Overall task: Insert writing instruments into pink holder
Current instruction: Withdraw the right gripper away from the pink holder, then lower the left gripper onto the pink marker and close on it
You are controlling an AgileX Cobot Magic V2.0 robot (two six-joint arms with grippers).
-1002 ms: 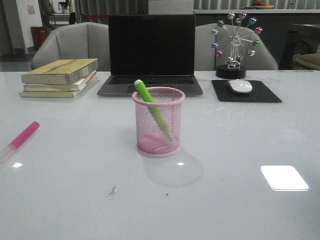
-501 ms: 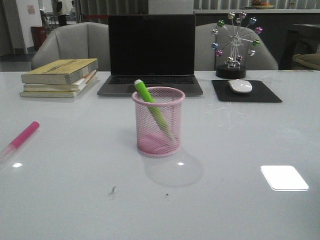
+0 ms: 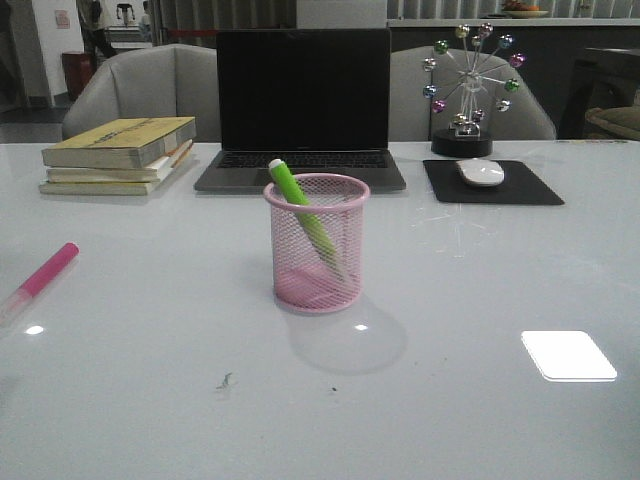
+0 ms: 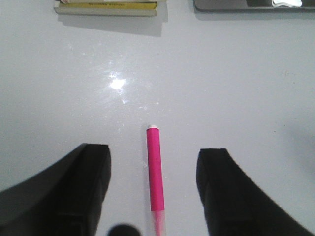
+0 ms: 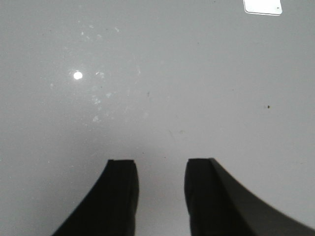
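Leftmost, the pink marker [image 3: 42, 276] lies flat on the white worktop [image 3: 480, 290], framed in the left wrist view between the spread, empty fingers [image 4: 83, 189] of the left gripper [image 4: 153, 184]. Centre: the pink holder [image 3: 317, 243] stands upright in front of the laptop [image 3: 303, 108]; the green marker [image 3: 303, 214] leans inside it, green end above the rim. Right: the right gripper [image 5: 161, 189] hangs over bare worktop, its fingers [image 5: 120, 191] parted, grasping nothing.

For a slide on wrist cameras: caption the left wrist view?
Open left gripper straddling a pink marker lying on the white table.
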